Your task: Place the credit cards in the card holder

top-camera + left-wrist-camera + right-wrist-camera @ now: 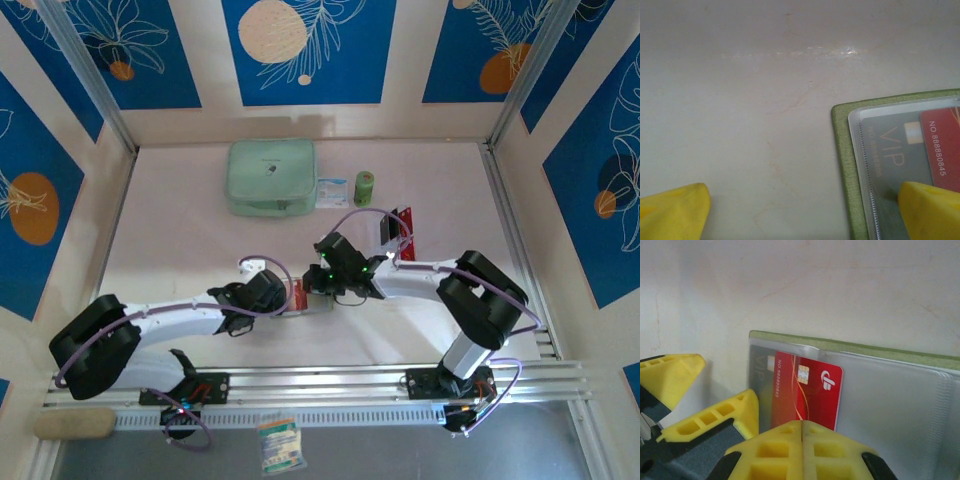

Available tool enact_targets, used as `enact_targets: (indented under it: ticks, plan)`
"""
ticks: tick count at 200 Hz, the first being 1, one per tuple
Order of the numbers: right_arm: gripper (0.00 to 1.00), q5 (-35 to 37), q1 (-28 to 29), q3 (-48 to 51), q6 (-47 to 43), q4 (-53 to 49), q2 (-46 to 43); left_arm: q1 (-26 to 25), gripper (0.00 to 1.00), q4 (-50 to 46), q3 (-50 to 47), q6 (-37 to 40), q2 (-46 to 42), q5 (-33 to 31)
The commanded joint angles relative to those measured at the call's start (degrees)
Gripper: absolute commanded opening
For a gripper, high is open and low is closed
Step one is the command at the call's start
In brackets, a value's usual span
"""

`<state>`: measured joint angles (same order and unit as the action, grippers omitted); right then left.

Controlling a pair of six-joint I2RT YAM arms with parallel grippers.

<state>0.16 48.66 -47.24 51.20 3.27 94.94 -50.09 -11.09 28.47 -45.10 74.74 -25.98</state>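
one pouch, one rack sit beyond the card holder.

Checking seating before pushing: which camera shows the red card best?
Right wrist: the red card shows most of its face, chip and logo. Left wrist gives its numbered edge; top external, a tiny red sliver.

We read "VIP" on the grey card and "NO.888880845" along the red card; other print is blurred
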Motion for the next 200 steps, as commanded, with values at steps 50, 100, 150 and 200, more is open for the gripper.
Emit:
enact_targets:
  ticks: [50,100,150,200]
  plan:
    - [0.02,-1.57,0.23,-2.97,-1.59,-3.63,5.26,2.30,0.98,-7.05,0.97,-1.61,-4.36,-1.55]
    - [0.02,-1.66,0.46,-3.12,-1.54,-3.77,5.91,3.23,0.98,-6.76,-0.16,-4.59,-1.19,-0.11]
    - [0.01,-1.92,1.65,-5.43,-1.13,-4.95,8.25,3.14,0.97,-3.15,-0.96,-4.67,2.75,1.86]
    - [0.00,-3.43,3.26,-8.90,-0.34,-5.33,11.59,3.17,0.97,-2.15,-1.14,-4.03,2.98,2.18]
